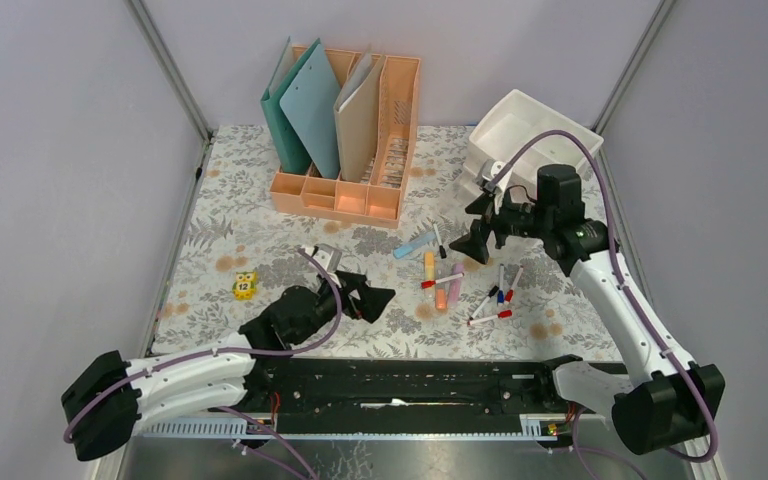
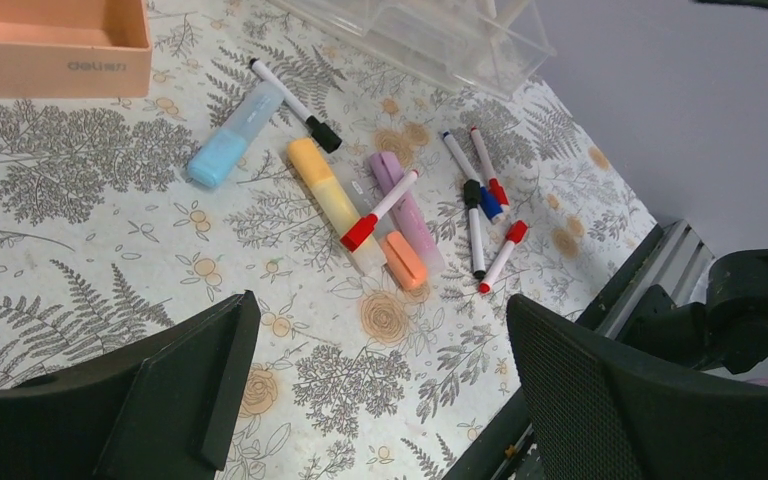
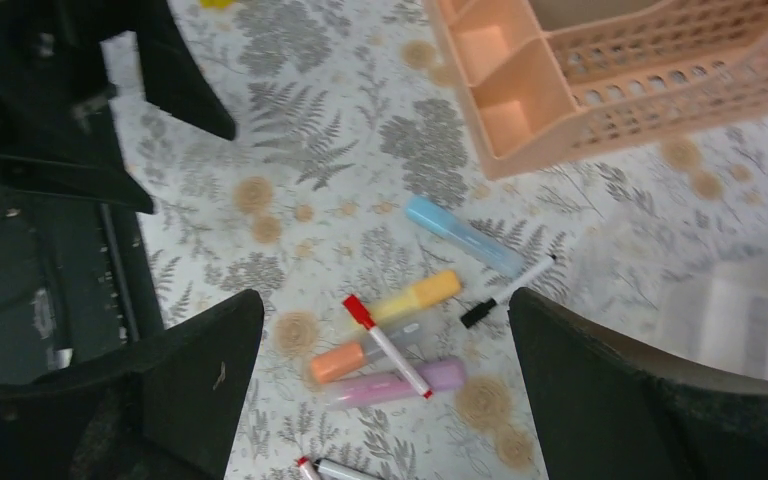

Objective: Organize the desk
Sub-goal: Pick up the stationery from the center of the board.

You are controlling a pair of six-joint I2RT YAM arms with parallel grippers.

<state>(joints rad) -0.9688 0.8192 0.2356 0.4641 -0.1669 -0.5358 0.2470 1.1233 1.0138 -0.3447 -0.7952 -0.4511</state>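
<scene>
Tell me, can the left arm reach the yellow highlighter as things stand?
Probably yes. The left hand is open and faces the yellow highlighter, with only bare desk between them. A red-capped marker touches its near end and may be caught too.

- the number "12" in dark digits on the pale front of a small yellow owl-like figure (image 1: 244, 286);
- an embossed brand word starting "deli" on the wall of the peach plastic slotted file rack (image 2: 60, 62); its last letters unclear
</scene>
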